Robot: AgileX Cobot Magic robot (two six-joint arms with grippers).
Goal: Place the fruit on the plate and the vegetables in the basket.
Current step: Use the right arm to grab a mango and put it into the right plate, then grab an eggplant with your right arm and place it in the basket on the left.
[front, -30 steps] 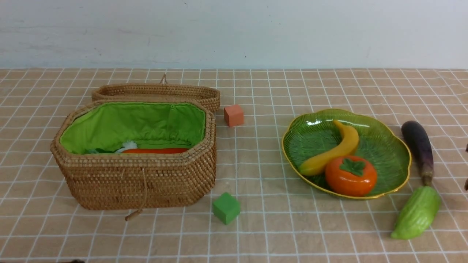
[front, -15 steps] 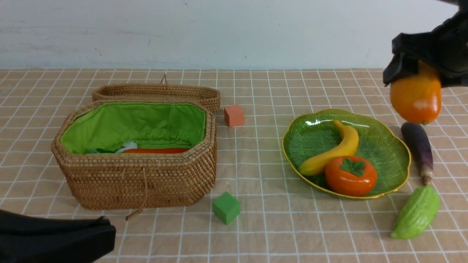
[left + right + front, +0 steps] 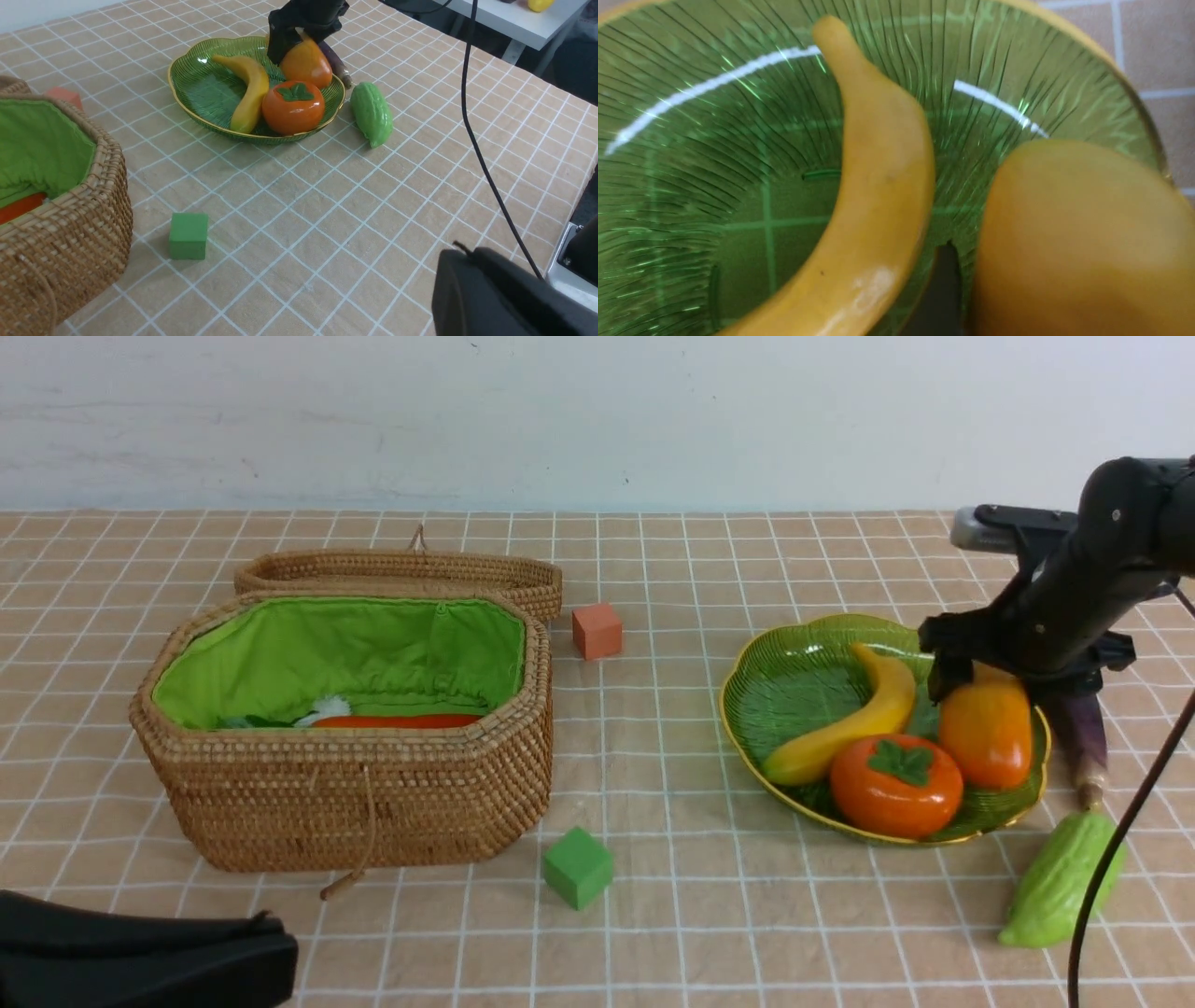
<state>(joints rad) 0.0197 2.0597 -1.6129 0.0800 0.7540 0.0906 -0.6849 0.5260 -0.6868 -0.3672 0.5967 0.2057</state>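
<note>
The green plate holds the banana, the persimmon and the mango. My right gripper is open around the mango's top, and the mango's lower end sits in the plate by the persimmon. The right wrist view shows the mango beside the banana. The eggplant lies right of the plate, mostly hidden by my right arm. The gourd lies on the cloth in front of it. The basket holds the carrot and radish. My left gripper is shut and empty, high at the front left.
The basket lid lies open behind the basket. An orange cube sits right of the lid. A green cube sits by the basket's front right corner. My right arm's cable hangs across the gourd.
My right gripper has come down and to the left with the mango, from above the eggplant into the plate. The left gripper has not moved in the last half second.
</note>
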